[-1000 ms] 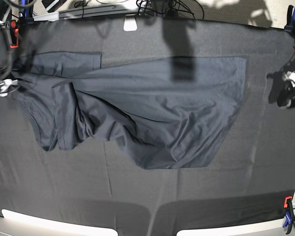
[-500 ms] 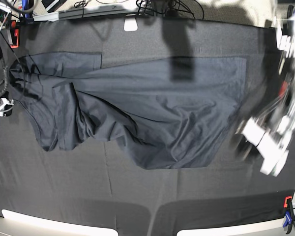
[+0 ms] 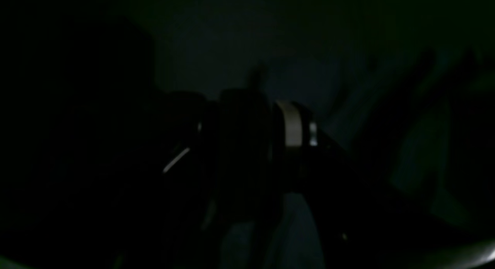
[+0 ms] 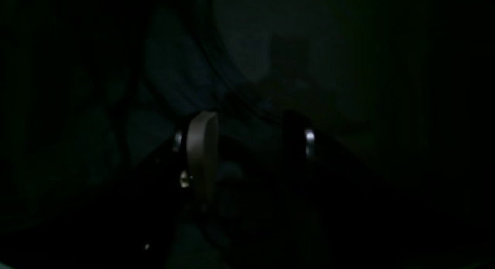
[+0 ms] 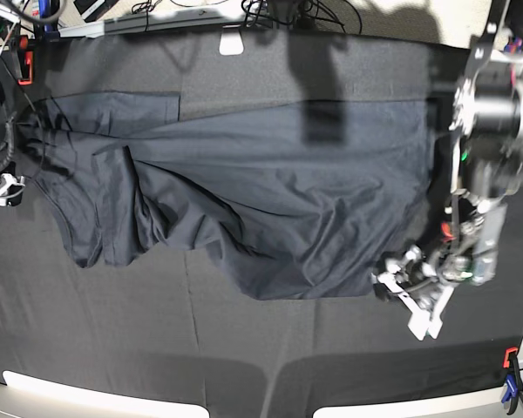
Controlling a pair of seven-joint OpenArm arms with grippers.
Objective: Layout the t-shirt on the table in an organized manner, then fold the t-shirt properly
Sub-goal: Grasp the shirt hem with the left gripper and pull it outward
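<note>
Tabletop [image 5: 270,348], black cloth, fills the base view; red/blue clamps [image 5: 510,374] at its edges. The t-shirt [image 5: 270,192] lies across the middle, spread sideways: hem end flat toward the left gripper [image 5: 410,296], collar/sleeve end bunched toward the right gripper [image 5: 4,187]. A diagonal ridge of folds runs through the body, so layout isn't done yet, by my read.

Left arm hangs over the hem side; its gripper sits just beside the lower hem corner, w/ jaws apart as far as the base view shows, nothing in them. Whether it touches fabric: can't tell. Left wrist view is nearly black; only a pale finger pad [image 3: 292,124] shows.

Right gripper sits at the far edge, beside the crumpled sleeve/collar end. Right wrist view, also very dark, shows two fingers [image 4: 201,145] w/ a clear gap, so wide, empty.

Risks: left gripper could pinch the black tabletop cloth along w/ the hem, since both are dark and lie flush; a pull would then drag the cloth. Grabbing one layer only would leave the ridge twisted. Uneven pull between arms could skew the shirt.
</note>
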